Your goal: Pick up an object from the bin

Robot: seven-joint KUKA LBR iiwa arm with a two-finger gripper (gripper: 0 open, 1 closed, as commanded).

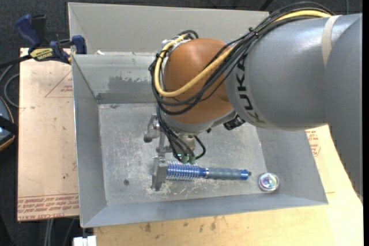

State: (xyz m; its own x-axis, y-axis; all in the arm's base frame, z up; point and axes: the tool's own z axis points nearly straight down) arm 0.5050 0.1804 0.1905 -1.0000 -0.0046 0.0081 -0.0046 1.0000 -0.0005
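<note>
The blue spring-and-rod part lies flat at the bin's (86, 141) 6 o'clock side, close to the front wall. It looks light. Its 9 o'clock end is a blue coil spring with regular, hard rings. Its 3 o'clock end is a thin, hard, smooth blue rod that might slip or roll. The middle of the rod looks like the best place to hold it.

The gripper (154, 154) hangs at the spring end. Its grey metal fingers (157, 177) look spread apart and hold nothing. One is right by the spring.

A small shiny round bit (267, 182) sits at 5 o'clock.
</note>
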